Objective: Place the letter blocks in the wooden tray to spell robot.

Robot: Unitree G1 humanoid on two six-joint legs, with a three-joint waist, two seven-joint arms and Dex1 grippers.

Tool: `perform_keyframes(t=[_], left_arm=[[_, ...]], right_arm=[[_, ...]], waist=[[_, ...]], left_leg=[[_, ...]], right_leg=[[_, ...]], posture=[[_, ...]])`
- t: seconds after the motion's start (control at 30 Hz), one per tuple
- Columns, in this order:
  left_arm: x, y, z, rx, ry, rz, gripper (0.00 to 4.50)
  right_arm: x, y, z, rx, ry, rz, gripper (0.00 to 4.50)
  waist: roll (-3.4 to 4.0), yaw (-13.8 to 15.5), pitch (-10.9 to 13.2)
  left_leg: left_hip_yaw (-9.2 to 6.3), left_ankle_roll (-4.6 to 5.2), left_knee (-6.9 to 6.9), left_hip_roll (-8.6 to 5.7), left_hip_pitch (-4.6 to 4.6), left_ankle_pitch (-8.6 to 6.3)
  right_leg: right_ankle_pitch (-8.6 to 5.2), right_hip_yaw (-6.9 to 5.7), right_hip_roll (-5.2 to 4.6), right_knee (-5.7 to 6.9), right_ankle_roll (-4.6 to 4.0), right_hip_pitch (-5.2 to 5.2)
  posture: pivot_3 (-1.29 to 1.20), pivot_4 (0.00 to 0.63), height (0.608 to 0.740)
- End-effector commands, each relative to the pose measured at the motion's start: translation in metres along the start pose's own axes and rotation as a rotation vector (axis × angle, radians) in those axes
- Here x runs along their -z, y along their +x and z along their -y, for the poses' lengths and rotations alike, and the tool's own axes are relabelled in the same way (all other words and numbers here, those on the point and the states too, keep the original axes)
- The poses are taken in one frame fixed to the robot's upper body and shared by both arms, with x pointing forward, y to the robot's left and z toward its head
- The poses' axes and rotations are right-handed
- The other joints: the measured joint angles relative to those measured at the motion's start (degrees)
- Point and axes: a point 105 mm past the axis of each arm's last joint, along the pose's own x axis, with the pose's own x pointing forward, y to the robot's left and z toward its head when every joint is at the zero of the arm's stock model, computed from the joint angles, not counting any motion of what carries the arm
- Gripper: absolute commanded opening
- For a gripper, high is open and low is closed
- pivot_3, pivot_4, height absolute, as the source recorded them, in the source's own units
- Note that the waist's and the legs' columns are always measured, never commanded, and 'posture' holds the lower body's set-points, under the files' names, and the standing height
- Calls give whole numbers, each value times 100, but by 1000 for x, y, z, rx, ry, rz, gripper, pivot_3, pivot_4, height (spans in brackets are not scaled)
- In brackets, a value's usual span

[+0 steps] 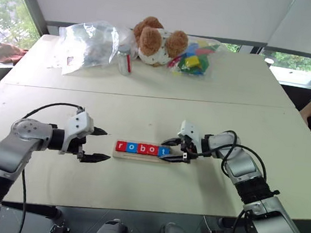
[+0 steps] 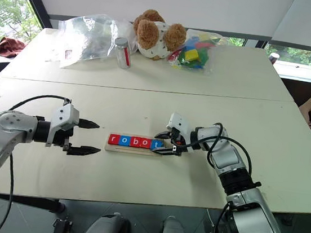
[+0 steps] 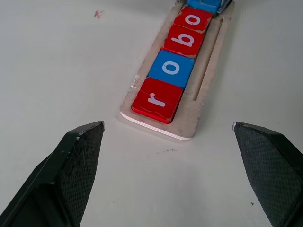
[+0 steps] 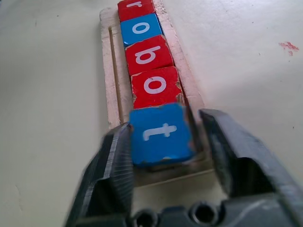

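Here, a white table point(image 1: 215, 95) beside windows point(image 1: 3, 15).

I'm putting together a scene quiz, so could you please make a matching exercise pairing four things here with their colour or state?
Things:
1. t block
2. r block
3. left gripper
4. wooden tray

Colour or state:
A. red
B. pale, holding the row of letters
C. blue, between the right gripper's fingers
D. wide open, holding nothing

Pairs: 1-C, 2-A, 3-D, 4-B
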Motion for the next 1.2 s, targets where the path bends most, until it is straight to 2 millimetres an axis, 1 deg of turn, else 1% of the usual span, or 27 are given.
perform_keyframes(t=[0.03,0.07,0.13,0.3,0.4,0.53,0.7,0.8,0.93,1.13,1.17,1.2], left_arm=[[-10,-3,-3,-10,42,15,4500],[-9,-3,-3,-10,42,15,4500],[-9,-3,-3,-11,40,16,4500],[-10,-1,-3,-15,35,26,4500],[-11,0,-3,-13,36,29,4500],[-12,2,-4,-12,38,34,4500],[-13,2,-5,-12,40,35,4500],[-13,2,-5,-13,39,37,4500],[-16,2,-5,-17,32,51,4500],[-15,0,-5,-19,29,49,4500],[-16,-1,-4,-23,25,53,4500],[-17,-4,-4,-32,15,62,4500]], right_arm=[[-12,-2,4,13,-48,19,4213],[-14,-3,5,21,-53,26,4414],[-18,-5,6,30,-61,37,4414],[-31,-14,11,74,-147,49,4414],[-27,-16,9,74,-197,12,4414],[-18,-16,5,63,-204,-14,4414],[-13,-15,15,104,-207,-35,4414],[-13,-14,19,121,-200,-28,4414],[-15,-13,20,122,-212,-25,4414],[-26,-15,16,110,-232,3,4414],[-29,-19,15,118,-231,14,4414],[-35,-27,14,130,-209,43,4414]], waist=[[0,-1,0],[0,-2,0],[0,-2,0],[0,0,0],[0,6,0],[-1,1,0],[-1,-1,0],[-1,-2,0],[-1,-6,0],[-1,-1,0],[0,-1,0],[0,2,0]], left_leg=[[0,0,0,0,0,0],[0,0,0,0,0,0],[0,0,0,0,0,0],[0,0,0,0,0,0],[0,0,0,0,0,0],[0,0,0,0,0,0],[0,0,0,0,0,0],[1,0,1,0,0,0],[1,-1,1,0,1,1],[0,0,1,0,1,1],[0,-1,1,0,1,1],[0,-1,1,0,1,1]], right_leg=[[0,0,0,0,0,0],[0,0,0,0,0,0],[0,0,0,0,0,0],[0,0,0,1,0,0],[0,0,0,0,0,0],[0,0,0,0,0,0],[0,0,2,1,0,0],[0,0,3,1,0,0],[0,0,4,2,0,0],[0,0,3,2,0,0],[0,0,3,2,0,0],[0,1,3,2,0,0]], posture=[[0,150,740],[0,150,740],[0,150,740],[0,150,740],[0,150,740],[0,150,740],[0,150,740],[0,150,740],[0,150,740],[0,150,740],[0,150,740],[0,150,740]])
